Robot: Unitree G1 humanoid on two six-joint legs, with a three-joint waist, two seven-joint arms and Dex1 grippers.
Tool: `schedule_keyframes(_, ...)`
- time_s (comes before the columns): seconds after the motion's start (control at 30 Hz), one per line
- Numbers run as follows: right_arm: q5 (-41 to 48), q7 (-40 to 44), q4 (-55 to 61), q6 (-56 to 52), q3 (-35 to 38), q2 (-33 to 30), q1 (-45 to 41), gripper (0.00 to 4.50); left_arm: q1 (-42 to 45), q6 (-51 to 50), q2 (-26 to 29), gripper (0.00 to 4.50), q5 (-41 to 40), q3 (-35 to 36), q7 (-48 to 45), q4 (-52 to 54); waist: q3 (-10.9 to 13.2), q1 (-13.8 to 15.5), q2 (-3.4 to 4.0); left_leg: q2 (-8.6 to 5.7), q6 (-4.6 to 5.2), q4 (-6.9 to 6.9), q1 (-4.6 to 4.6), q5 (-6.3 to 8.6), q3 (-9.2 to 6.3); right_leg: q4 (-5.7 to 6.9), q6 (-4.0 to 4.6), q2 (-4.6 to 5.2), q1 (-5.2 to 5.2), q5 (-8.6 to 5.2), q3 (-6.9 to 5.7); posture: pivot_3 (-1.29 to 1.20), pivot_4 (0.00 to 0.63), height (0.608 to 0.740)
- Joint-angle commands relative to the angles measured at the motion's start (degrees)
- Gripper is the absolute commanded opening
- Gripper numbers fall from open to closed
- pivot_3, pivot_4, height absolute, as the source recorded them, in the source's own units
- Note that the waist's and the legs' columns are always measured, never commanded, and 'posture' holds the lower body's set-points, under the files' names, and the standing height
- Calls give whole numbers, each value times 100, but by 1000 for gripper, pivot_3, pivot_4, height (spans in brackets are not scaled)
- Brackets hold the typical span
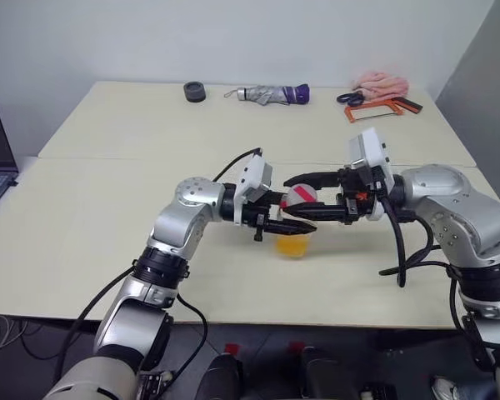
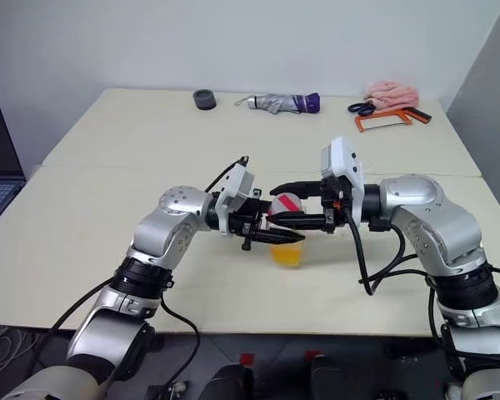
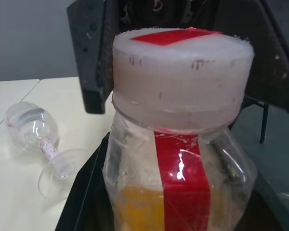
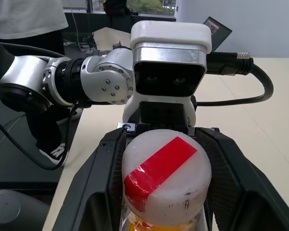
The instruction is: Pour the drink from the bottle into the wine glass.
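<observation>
Mid-table (image 1: 108, 217), the left pincer (image 1: 285, 223) is clamped half-open on the body of the bottle (image 3: 178, 183), while the right pincer (image 4: 166, 192), jaws half-spread, closes around its cap (image 4: 164, 180) from three o'clock. The drink (image 1: 293, 246) sits low in the bottle, and the glass (image 3: 41, 144) lies on its side on the table, off toward nine o'clock in the left wrist view. If the cap comes off now there is no upright glass to pour into, and a twist against a slipping left grip could tip the bottle and spill.
</observation>
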State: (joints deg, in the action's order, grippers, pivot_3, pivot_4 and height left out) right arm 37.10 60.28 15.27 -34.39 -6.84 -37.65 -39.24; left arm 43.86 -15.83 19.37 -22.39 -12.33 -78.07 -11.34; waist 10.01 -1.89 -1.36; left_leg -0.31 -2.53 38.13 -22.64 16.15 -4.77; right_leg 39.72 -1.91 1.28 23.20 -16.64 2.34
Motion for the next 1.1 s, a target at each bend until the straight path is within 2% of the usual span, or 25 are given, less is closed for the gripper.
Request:
schedule_keyframes(0.03,-87,-733,436,12,625,25,407,2292,113,8,-20,1815,-67,191,169,15,0,1,0,0,0,1,-4,0,0,0,0,5,2,0,1,0,150,740)
schedule_keyframes(0.17,255,-2166,1742,-413,1317,378,1027,3587,123,108,-189,1813,50,166,434,-93,1,21,-1,-1,-1,8,-20,-1,-8,-2,-1,18,7,0,-1,0,150,740)
schedule_keyframes(0.3,455,-3428,2708,-974,1355,834,1425,3593,235,333,-354,1807,219,145,622,-370,1,21,-1,-4,-2,6,-19,-1,-9,0,-1,22,8,0,-1,0,150,740)
schedule_keyframes(0.43,-209,-4786,3321,-1349,781,1390,1649,3593,391,537,-554,1807,364,145,737,-735,1,0,0,-4,-2,6,-17,-1,-7,3,-1,14,7,0,0,0,150,740)
schedule_keyframes(0.57,-862,-5628,3564,-1524,264,1754,1740,3593,551,707,-712,1807,468,97,693,-1050,0,-1,1,-8,-3,5,-15,-2,-3,6,-1,10,10,0,3,0,150,740)
schedule_keyframes(0.73,-1644,-6181,3630,-1466,-239,1924,1988,3593,704,857,-847,1807,529,63,525,-1351,0,2,1,-11,-4,5,-16,-2,-2,4,-1,9,10,0,4,0,150,740)
schedule_keyframes(0.97,-2019,-6494,3651,-1331,-306,2511,2276,3593,863,997,-928,1807,603,64,355,-1642,0,-7,1,-12,-3,4,-14,-2,0,4,-1,3,10,0,5,0,150,740)
schedule_keyframes(1.03,-2140,-6503,3652,-1252,-345,2588,2273,3211,888,1026,-932,1807,611,72,328,-1691,0,-6,2,-12,-3,5,-14,-2,0,3,-1,3,10,0,5,0,150,740)
schedule_keyframes(1.1,-2214,-6494,3645,-1178,-363,2695,2278,2632,904,1054,-938,1807,629,81,301,-1731,0,-7,2,-13,-2,4,-14,-1,-1,4,-1,3,10,0,4,0,150,740)
